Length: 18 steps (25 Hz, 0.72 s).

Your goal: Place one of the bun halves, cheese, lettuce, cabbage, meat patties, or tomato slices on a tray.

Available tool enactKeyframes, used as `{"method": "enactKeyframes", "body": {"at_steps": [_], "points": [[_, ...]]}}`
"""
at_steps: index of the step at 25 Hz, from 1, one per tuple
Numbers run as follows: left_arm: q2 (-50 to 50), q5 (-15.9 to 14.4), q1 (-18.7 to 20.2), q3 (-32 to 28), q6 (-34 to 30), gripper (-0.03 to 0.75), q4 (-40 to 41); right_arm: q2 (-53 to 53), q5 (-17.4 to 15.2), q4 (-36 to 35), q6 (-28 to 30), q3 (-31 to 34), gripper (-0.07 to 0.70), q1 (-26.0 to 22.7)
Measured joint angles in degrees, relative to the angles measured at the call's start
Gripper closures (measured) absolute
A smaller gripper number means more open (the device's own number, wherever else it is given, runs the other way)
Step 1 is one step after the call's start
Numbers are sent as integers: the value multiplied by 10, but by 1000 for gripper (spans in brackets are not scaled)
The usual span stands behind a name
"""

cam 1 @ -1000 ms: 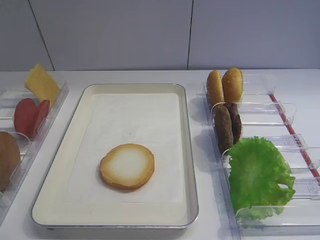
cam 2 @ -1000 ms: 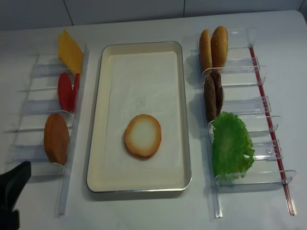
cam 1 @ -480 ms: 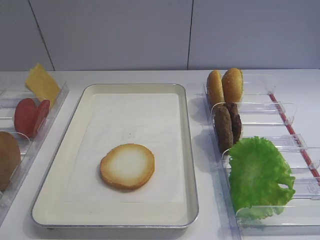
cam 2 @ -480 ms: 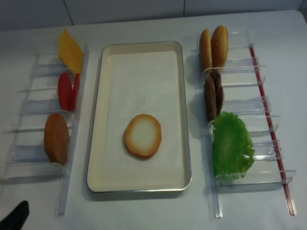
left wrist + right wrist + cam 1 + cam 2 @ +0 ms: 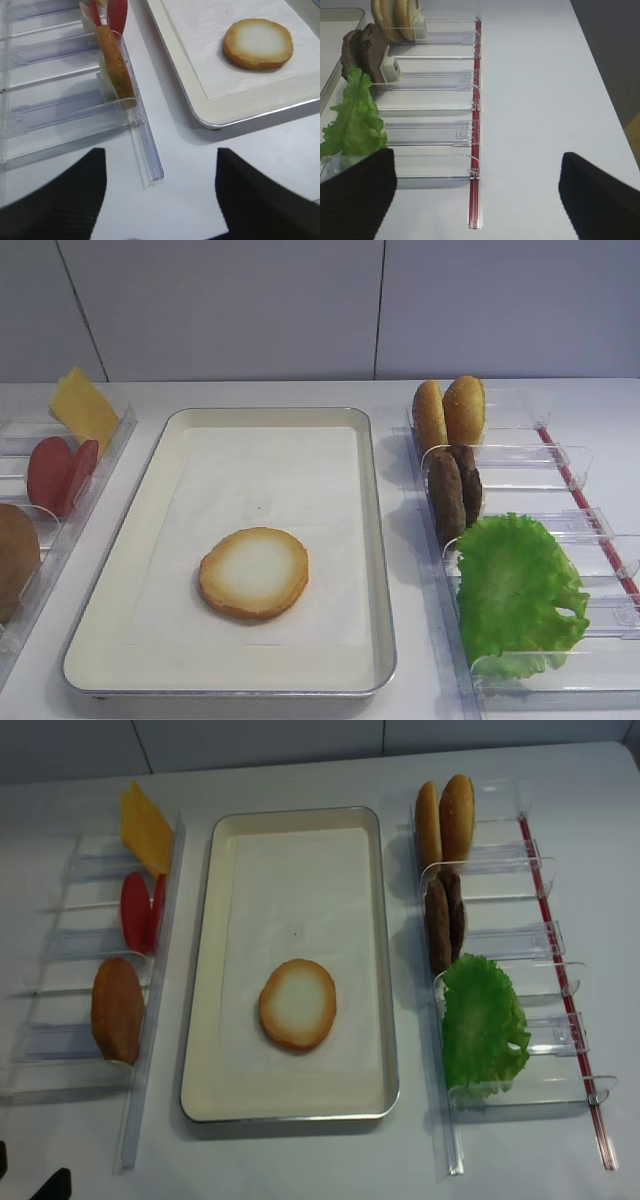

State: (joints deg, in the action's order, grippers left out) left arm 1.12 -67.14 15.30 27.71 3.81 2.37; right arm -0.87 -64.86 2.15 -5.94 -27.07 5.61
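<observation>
A bun half [image 5: 254, 572] [image 5: 298, 1004] [image 5: 258, 43] lies flat, pale face up, on the cream tray [image 5: 376, 490] [image 5: 205, 1020], toward its near end. Cheese [image 5: 146, 827] and tomato slices [image 5: 140, 910] stand in the left rack. Meat patties [image 5: 443, 920] [image 5: 365, 50] and lettuce [image 5: 483, 1020] [image 5: 355, 120] stand in the right rack. No cabbage is in view. My left gripper [image 5: 160, 200] is open over bare table near the left rack's front end, holding nothing. My right gripper [image 5: 477, 200] is open over the right rack's near end, also holding nothing.
A brown domed bun [image 5: 118, 1010] [image 5: 116, 65] stands in the left clear rack [image 5: 60, 1040]. Two golden upright buns [image 5: 447, 815] fill the far slot of the right rack [image 5: 560, 1020], which has a red strip along its outer edge. A wall runs behind the table.
The dark tip of my left gripper has slid down in the lower left corner of the overhead view. The bun half and the racks have not moved.
</observation>
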Motion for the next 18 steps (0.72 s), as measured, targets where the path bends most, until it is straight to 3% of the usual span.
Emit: {"method": "enactKeyframes", "body": {"at_steps": [18], "points": [[0,-2,-1,0,0,282,0,0,0,0,0,0,-30,0]]}}
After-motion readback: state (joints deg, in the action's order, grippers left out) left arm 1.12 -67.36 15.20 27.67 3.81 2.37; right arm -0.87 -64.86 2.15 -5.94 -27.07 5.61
